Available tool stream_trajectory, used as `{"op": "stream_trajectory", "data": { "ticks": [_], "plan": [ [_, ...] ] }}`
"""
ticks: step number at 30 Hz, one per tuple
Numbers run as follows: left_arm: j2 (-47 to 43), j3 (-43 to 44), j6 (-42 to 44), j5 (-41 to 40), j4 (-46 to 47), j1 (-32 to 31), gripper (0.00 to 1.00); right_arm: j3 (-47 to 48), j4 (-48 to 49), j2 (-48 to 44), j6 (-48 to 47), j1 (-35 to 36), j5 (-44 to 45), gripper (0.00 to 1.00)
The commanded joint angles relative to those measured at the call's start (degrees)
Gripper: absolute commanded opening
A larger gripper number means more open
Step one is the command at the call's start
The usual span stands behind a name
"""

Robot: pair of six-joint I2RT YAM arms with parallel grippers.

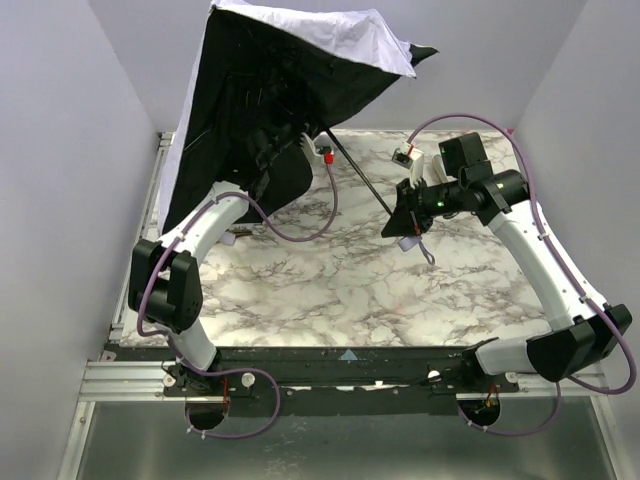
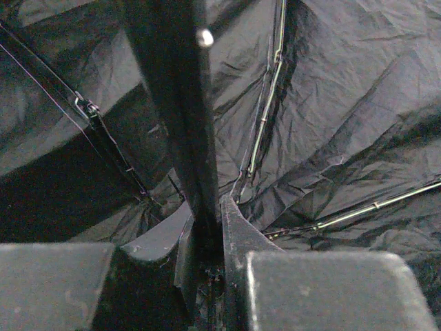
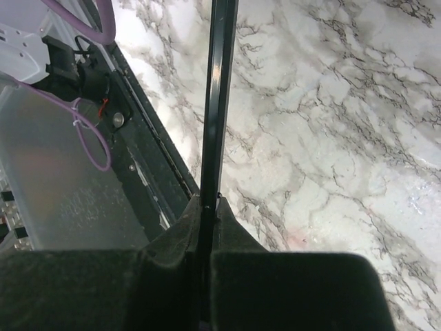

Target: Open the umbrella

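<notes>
Pale cream folding umbrella with black lining point(image 1: 290, 90): canopy looks spread, surrounding left gripper point(image 2: 205, 217), which is pinching its thin black shaft point(image 3: 219, 103). Right gripper point(image 3: 208, 205) is clamped on the shaft's lower end. Likely last step: push runner until it locks.

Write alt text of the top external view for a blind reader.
An open umbrella, black lining showing, leans over the marble table; the left gripper clamps its shaft under the canopy, the right gripper lower down.

Umbrella canopy point(image 1: 270, 90) blocks far-left corner (shaft point(image 1: 360, 178) crosses centre); near table point(image 1: 330, 290) half open.
</notes>
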Motion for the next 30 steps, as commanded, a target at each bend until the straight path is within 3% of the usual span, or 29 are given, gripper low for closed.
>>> {"op": "stream_trajectory", "data": {
  "ticks": [1, 16, 30],
  "plan": [
    [2.2, 4.5, 2.1, -9.2, 5.5, 8.7, 0.13, -0.5, -14.1, -1.9, -7.5, 0.8, -5.6, 0.00],
    [7.3, 10.5, 3.3, -11.2, 5.3, 15.2, 0.20, -0.7, -17.4, -3.3, -12.0, 0.8, -3.9, 0.00],
    [10.0, 13.6, 3.0, -13.0, 4.2, 20.5, 0.16, -0.8, -20.9, -3.1, -18.1, 0.8, 0.8, 0.00]
  ]
}}
